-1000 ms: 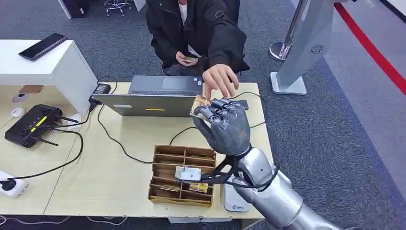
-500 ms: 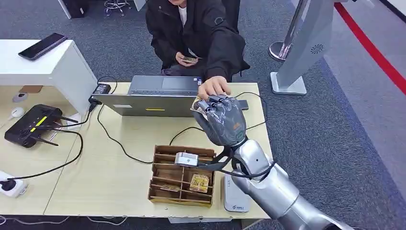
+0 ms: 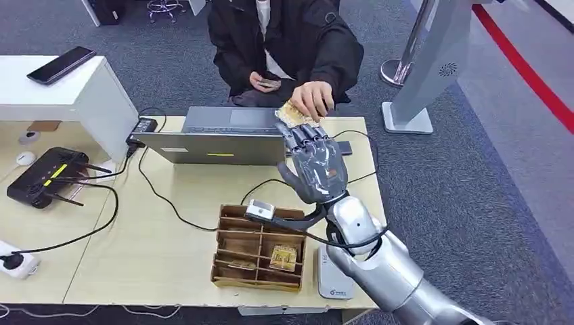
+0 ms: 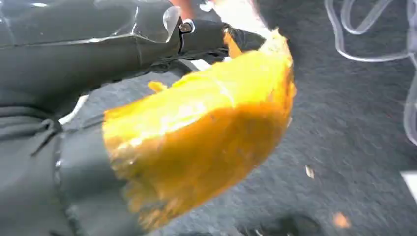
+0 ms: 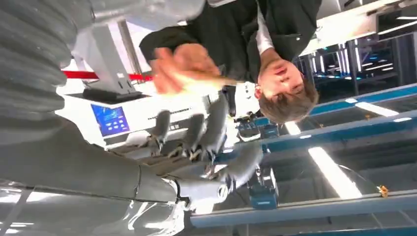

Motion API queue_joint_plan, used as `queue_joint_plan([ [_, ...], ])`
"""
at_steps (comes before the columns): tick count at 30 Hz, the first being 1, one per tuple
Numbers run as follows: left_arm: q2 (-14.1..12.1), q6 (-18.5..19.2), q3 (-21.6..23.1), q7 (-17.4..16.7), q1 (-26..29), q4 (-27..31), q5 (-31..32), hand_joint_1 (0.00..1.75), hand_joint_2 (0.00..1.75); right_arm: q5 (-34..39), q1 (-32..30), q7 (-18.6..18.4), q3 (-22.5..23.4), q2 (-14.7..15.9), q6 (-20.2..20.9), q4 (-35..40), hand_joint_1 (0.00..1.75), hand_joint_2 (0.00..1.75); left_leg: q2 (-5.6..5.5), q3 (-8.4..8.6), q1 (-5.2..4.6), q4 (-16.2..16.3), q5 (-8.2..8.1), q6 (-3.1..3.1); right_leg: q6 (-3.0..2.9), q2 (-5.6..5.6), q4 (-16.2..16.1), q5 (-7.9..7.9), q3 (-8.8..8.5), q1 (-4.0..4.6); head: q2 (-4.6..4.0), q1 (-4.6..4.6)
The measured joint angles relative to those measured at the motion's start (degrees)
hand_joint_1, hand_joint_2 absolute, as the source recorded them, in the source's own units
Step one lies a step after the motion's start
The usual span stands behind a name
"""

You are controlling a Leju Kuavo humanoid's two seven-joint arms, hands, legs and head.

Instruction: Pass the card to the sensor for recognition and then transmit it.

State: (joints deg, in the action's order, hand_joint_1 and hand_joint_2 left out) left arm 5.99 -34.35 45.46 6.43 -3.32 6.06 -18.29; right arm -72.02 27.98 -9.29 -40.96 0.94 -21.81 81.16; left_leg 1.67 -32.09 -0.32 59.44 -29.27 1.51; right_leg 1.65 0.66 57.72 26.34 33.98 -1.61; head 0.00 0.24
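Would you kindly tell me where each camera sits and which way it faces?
Head view: high on the body, looking down at the pale wooden table; right hand below the patterned yellowish card.
Left wrist view: near dark carpet, a blurred orange object.
Right wrist view: behind the right hand.
Shared: the person's hand taking the card.
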Motion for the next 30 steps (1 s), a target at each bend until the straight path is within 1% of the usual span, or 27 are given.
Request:
queue_joint_plan([
  [1,0.28,2.06,0.46,0.0,-0.18,0.3,0.0,0.0,0.0,-0.09,-0.29,-0.15,0.17,0.0,0.06,0.35,0.0,1.75,0.02,0.01,-0.01,0.0,-0.01,0.01,0.0,-0.04,0.0,0.0,0.02,-0.01,0.0,-0.02],
  [2,0.44,2.88,0.76,0.07,-0.39,0.52,-0.04,0.0,0.0,-0.22,-0.5,-0.15,0.35,0.0,0.11,0.52,0.0,1.75,0.03,0.02,-0.01,0.01,-0.03,-0.01,0.0,-0.06,-0.01,0.0,0.04,0.0,0.0,-0.02],
  [6,0.85,3.71,1.73,0.39,-0.35,0.7,-0.17,0.0,0.0,-0.66,-1.14,-0.15,0.96,0.0,0.17,1.35,0.0,1.75,0.01,-0.04,-0.01,-0.01,-0.03,-0.01,0.0,-0.03,0.0,0.04,0.12,0.02,0.0,-0.02],
  [7,1.07,3.79,1.81,0.42,-0.38,0.81,-0.17,0.0,0.0,-0.66,-1.18,-0.15,1.07,0.0,0.17,1.4,0.0,0.0,0.01,-0.04,0.0,-0.02,-0.03,-0.01,0.0,-0.03,0.0,0.04,0.13,0.02,0.0,-0.02],
  [13,1.4,3.82,2.14,0.57,-0.57,1.07,-0.33,0.0,0.0,-0.4,-1.7,0.11,1.48,0.0,0.17,2.14,0.0,0.0,0.04,-0.03,0.02,-0.02,-0.03,-0.01,0.0,-0.05,0.0,0.04,0.12,0.03,0.0,-0.02],
  [17,1.44,3.66,2.14,0.94,-0.55,1.07,-1.16,0.0,0.0,3.5,-3.4,2.8,1.84,-0.02,-0.29,4.13,0.0,0.0,0.03,-0.05,0.02,-0.02,-0.03,-0.01,0.0,-0.05,0.0,0.04,0.12,0.02,0.0,-0.02],
  [19,1.57,3.58,2.14,1.38,-0.54,1.07,-1.66,0.0,0.0,7.51,-4.74,5.41,1.92,-0.02,-0.98,5.76,0.0,0.0,0.02,-0.05,0.02,-0.02,-0.04,0.0,0.0,-0.04,0.0,0.05,0.13,0.02,0.0,-0.02],
  [22,1.7,3.38,2.14,1.94,-0.5,1.07,-2.49,0.0,0.0,15.26,-7.43,10.26,1.92,-0.04,-2.21,9.26,0.0,0.0,0.02,-0.07,0.02,-0.03,-0.09,0.02,-0.03,-0.03,0.0,0.08,0.13,0.02,0.0,-0.02],
  [26,1.75,2.81,2.12,2.67,-0.47,1.07,-3.67,0.0,0.0,26.39,-11.5,16.51,1.92,-0.13,-2.05,14.25,0.0,0.0,0.02,-0.09,0.02,-0.03,-0.1,0.01,-0.03,-0.03,0.0,0.11,0.15,0.02,0.0,-0.02],
  [28,1.77,2.63,2.12,3.01,-0.47,1.07,-4.13,0.0,0.0,32.15,-13.15,19.53,1.92,-0.15,-0.87,16.57,0.0,0.0,0.03,-0.08,0.02,-0.03,-0.1,0.01,-0.03,-0.03,0.0,0.11,0.16,0.02,0.0,-0.02],
  [30,1.77,2.5,2.1,3.19,-0.47,1.07,-4.44,0.0,0.0,39.25,-14.76,22.57,1.94,-0.15,1.5,18.83,0.0,0.0,0.03,-0.08,0.02,-0.03,-0.11,-0.01,-0.03,-0.03,-0.01,0.11,0.16,0.02,0.0,-0.02],
])
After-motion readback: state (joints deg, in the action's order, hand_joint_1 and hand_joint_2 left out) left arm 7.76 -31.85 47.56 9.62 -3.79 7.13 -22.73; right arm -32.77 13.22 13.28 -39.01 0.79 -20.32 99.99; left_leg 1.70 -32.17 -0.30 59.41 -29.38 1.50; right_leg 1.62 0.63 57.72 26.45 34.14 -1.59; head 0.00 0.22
